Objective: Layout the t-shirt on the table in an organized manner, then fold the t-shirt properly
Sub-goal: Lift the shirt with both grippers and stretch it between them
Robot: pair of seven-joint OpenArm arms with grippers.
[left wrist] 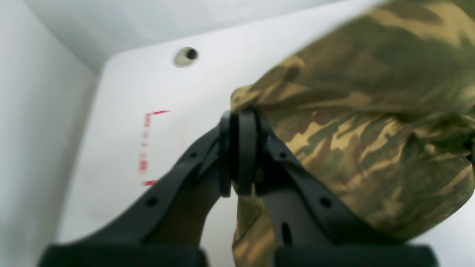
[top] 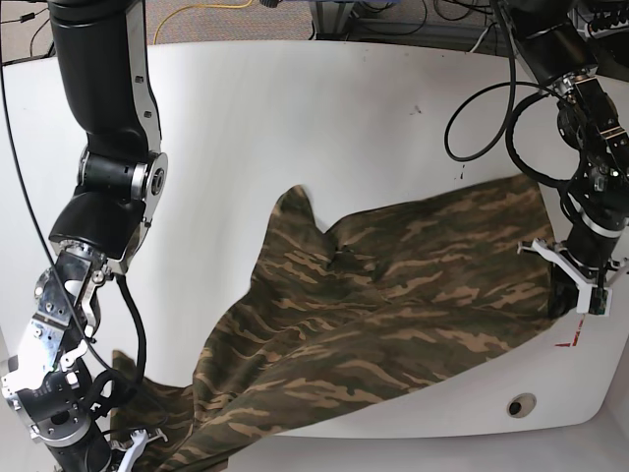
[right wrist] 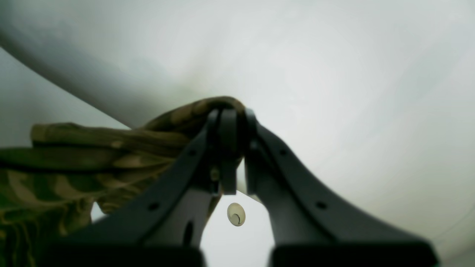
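Camouflage t-shirt (top: 393, 295) unbranded; red mark (left wrist: 148, 148) unreadable.

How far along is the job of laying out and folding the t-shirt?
Done: each gripper is shut on an edge of the t-shirt, left gripper and right gripper. In hand: spreading it across the table; it sags, partly off the near edge. Left: flattening and all folds.

the t-shirt (top: 373, 315) is a soft camouflage cloth of olive, brown and tan streaks, stretched in a loose diagonal band across the table (top: 295, 128), wrinkled, one pointed flap sticking up toward the middle. its lower end hangs past the near edge. the table is glossy white with rounded corners, a round grommet (top: 518, 405) and a red mark (top: 570, 339) near the shirt's raised end.
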